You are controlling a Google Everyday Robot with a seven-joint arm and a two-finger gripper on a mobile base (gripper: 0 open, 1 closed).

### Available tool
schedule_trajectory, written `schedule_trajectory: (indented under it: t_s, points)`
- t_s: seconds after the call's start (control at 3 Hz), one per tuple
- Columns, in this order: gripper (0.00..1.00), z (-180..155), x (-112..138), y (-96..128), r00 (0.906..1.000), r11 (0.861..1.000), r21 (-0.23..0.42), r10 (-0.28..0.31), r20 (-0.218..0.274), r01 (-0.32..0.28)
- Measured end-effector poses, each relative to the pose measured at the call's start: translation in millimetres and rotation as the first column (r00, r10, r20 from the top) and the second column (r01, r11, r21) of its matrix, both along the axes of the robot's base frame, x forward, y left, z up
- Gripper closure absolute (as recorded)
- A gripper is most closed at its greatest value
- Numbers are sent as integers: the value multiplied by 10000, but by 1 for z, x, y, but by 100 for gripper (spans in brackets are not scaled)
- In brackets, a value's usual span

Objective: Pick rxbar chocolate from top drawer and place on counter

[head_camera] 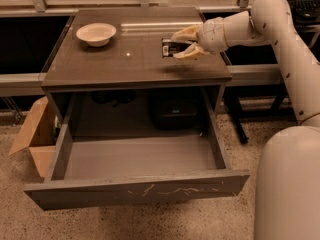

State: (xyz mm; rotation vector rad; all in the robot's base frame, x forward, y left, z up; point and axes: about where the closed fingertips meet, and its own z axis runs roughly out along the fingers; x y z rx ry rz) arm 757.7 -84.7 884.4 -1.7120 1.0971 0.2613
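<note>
The rxbar chocolate (pixel 169 48), a small black bar with white markings, sits between the fingers of my gripper (pixel 176 45), just above the right part of the counter (pixel 125 64). The gripper is shut on the bar, with one cream finger (pixel 185 33) behind it and one in front. A shadow lies on the counter under the gripper. The top drawer (pixel 135 190) is pulled out wide below the counter, and its grey inside holds black things at the back.
A white bowl (pixel 96 33) stands at the counter's back left. A large black bag (pixel 173 109) sits under the counter in the back of the drawer. A tan cardboard box (pixel 31 136) lies on the floor at the left. The robot's white body (pixel 290 184) fills the lower right.
</note>
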Motion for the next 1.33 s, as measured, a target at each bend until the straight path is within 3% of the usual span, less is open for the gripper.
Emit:
schedule_trajectory:
  t_s: [0.67, 1.33]
  points:
    - [100, -2, 31, 9, 9949, 9926, 680, -1008, -20, 1007]
    - [58, -1, 53, 9, 9834, 9773, 1105, -1782, -348, 1810]
